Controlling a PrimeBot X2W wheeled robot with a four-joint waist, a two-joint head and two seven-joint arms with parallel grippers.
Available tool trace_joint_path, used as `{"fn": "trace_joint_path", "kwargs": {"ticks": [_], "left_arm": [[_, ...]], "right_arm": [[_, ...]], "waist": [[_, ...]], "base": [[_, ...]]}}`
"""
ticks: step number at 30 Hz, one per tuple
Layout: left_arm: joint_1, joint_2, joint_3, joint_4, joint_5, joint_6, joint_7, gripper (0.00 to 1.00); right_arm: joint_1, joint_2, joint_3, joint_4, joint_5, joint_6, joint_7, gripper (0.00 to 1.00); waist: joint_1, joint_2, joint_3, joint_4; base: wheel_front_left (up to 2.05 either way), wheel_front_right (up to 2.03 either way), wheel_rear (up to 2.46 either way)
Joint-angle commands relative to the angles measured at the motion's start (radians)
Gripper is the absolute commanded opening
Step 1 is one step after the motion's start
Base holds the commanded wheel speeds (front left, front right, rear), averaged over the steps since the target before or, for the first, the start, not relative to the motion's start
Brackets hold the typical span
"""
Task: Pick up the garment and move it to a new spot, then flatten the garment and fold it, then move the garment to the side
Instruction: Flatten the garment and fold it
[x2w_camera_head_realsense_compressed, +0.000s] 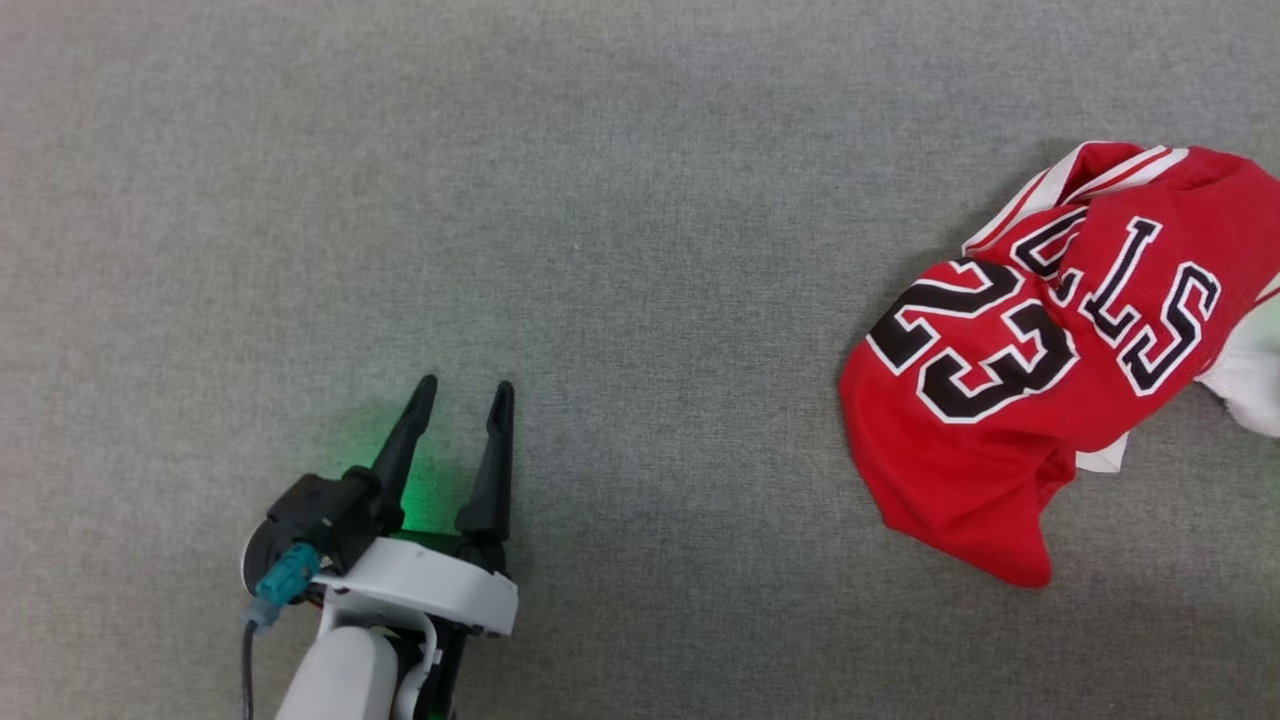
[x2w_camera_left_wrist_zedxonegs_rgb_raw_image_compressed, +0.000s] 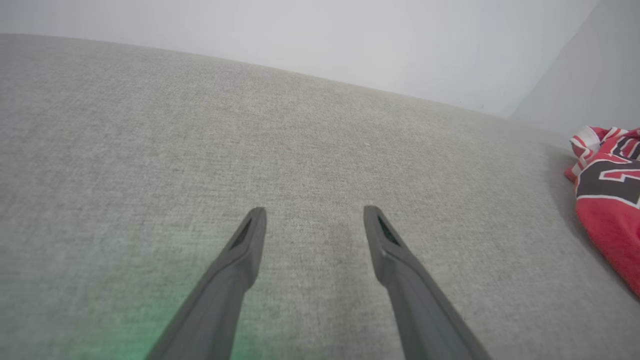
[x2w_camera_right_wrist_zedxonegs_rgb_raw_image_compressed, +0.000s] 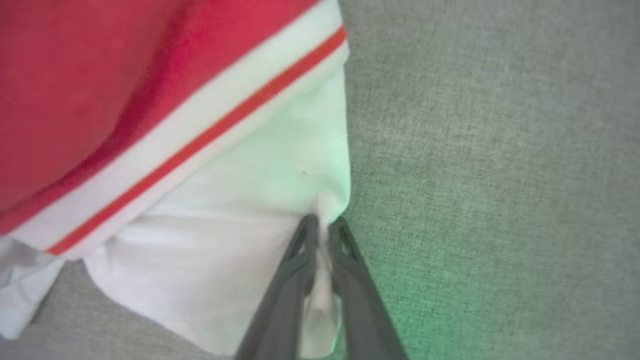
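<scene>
Gripping by the sleeve is judged to be the step in hand. The right gripper (x2w_camera_right_wrist_zedxonegs_rgb_raw_image_compressed: 324, 221) has its two dark fingers drawn nearly together on a pinched fold of the white sleeve (x2w_camera_right_wrist_zedxonegs_rgb_raw_image_compressed: 235, 200). The hold is at the sleeve's outer edge, just below the striped trim (x2w_camera_right_wrist_zedxonegs_rgb_raw_image_compressed: 215, 132), and a strip of white cloth shows between the fingers. The left gripper (x2w_camera_head_realsense_compressed: 467, 384) stands with its fingers spread and nothing between them, low over the grey fabric surface (x2w_camera_head_realsense_compressed: 600, 200) and well apart from the garment.

Location: the basketball jersey (x2w_camera_head_realsense_compressed: 960, 480) lies in a crumpled heap on that surface at the right of the head view, with part of it past the view's edge. The number 23 (x2w_camera_head_realsense_compressed: 975, 345) and the black lettering face up, creased and slanted.

Handling, as judgement:
- Weight and stiffness: light and limp. Held at one point it will probably sag and trail, with no shape of its own.
- Grip: the knit looks smooth, so a thin single layer may slip from the fingers. A doubled fold or the seam at the trim should hold better.
- Fragility: none to speak of, so a firm pinch is acceptable.
- Hold points: a single hold on the sleeve will lift the jersey bunched, which suits moving it to a new spot. For flattening, take both shoulders or both hem corners, one per gripper, and draw them apart.
- Limit: how the layers lie inside the heap cannot be told.
</scene>
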Motion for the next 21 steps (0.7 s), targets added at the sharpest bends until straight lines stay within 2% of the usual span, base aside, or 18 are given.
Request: {"fn": "trace_joint_path", "kwargs": {"ticks": [1,8,15,21], "left_arm": [[-0.013,-0.001,0.006,0.002,0.002,-0.002,0.0,1.0],[-0.028,0.006,0.013,-0.015,0.009,-0.002,0.0,1.0],[-0.042,0.015,0.011,-0.05,-0.002,-0.002,0.0,1.0],[-0.044,0.03,-0.008,-0.056,-0.002,-0.002,0.0,1.0]], "right_arm": [[0.018,0.007,0.013,0.029,0.006,-0.002,-0.008,0.0],[0.042,-0.062,-0.098,0.097,0.031,-0.002,-0.126,0.0],[0.11,-0.16,-0.213,0.3,-0.016,-0.002,-0.271,0.0],[0.101,-0.149,-0.246,0.468,-0.086,-0.002,-0.339,0.0]], "waist": [[0.0,0.0,0.004,-0.006],[0.0,0.0,0.008,-0.028],[0.0,0.0,0.017,-0.025],[0.0,0.0,0.012,-0.027]], "base": [[0.0,0.0,0.0],[0.0,0.0,0.0],[0.0,0.0,0.0],[0.0,0.0,0.0]]}}
